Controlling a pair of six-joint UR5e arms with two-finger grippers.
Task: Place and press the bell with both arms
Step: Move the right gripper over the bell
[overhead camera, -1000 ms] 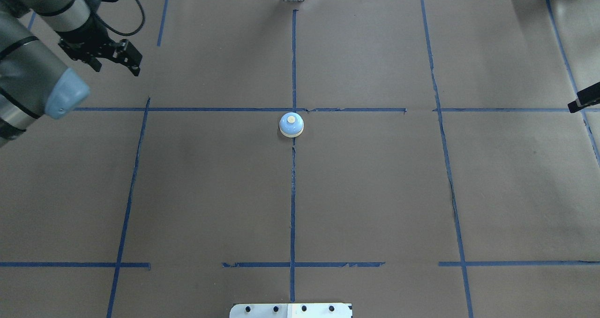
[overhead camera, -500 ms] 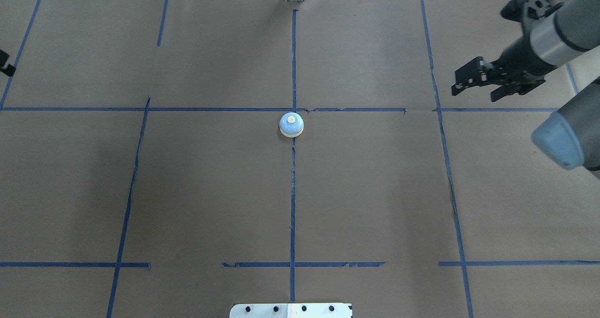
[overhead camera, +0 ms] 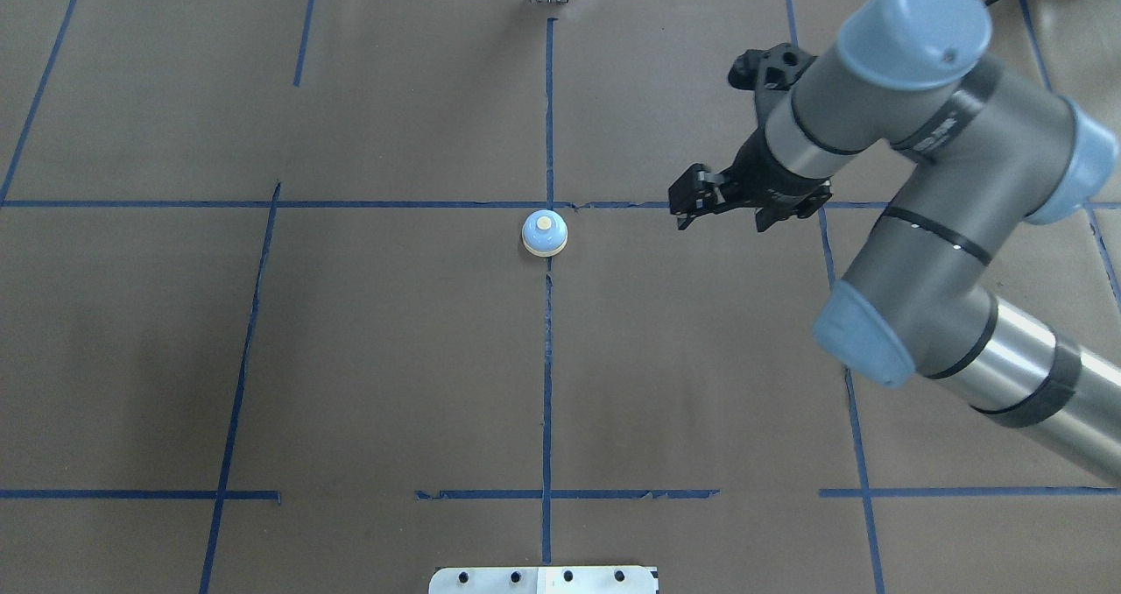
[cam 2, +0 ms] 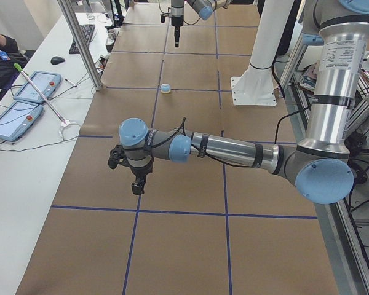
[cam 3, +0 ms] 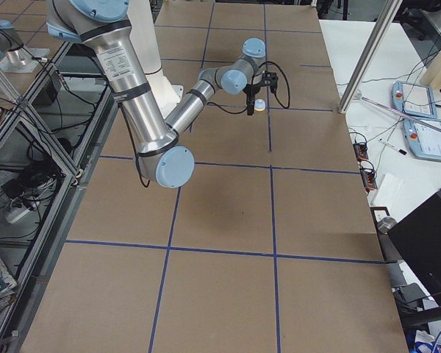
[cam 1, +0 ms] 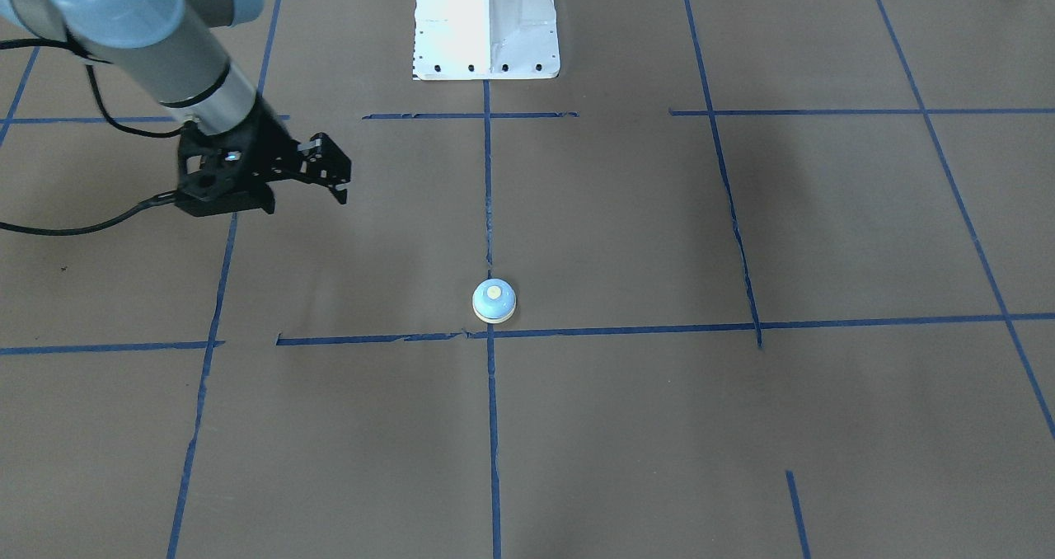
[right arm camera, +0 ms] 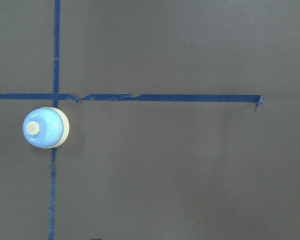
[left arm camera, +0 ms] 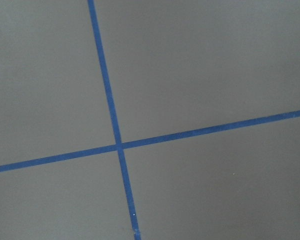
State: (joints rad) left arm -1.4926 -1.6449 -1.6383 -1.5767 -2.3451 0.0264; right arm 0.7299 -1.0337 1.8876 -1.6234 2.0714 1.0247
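At the crossing of the blue tape lines mid-table sits the bell, upright on the brown paper, just on my side of the cross line. Its cream button faces up and nothing touches it. It looks placed, so I judge the step in hand is the press, done by my right gripper.

To do it well, I think I first need to line up. In my right wrist view the bell is far off to the left edge, so the tips are not over the button yet. I should slide across until the button is centred under the tips, then go straight down. A short, light push on the button only. The bell is small and likely light, so a sideways nudge on the dome would probably skid it off the cross.

My right gripper hangs to the bell's right, apart from it, over the cross line. Its fingers are wide open with nothing between. My right arm comes in from the right, elbow folded, wrist turned so the tips point down.

My left arm stretches low toward the table's left end, well apart from the bell. My left gripper points down over bare paper; whether its fingers are open or closed I cannot tell
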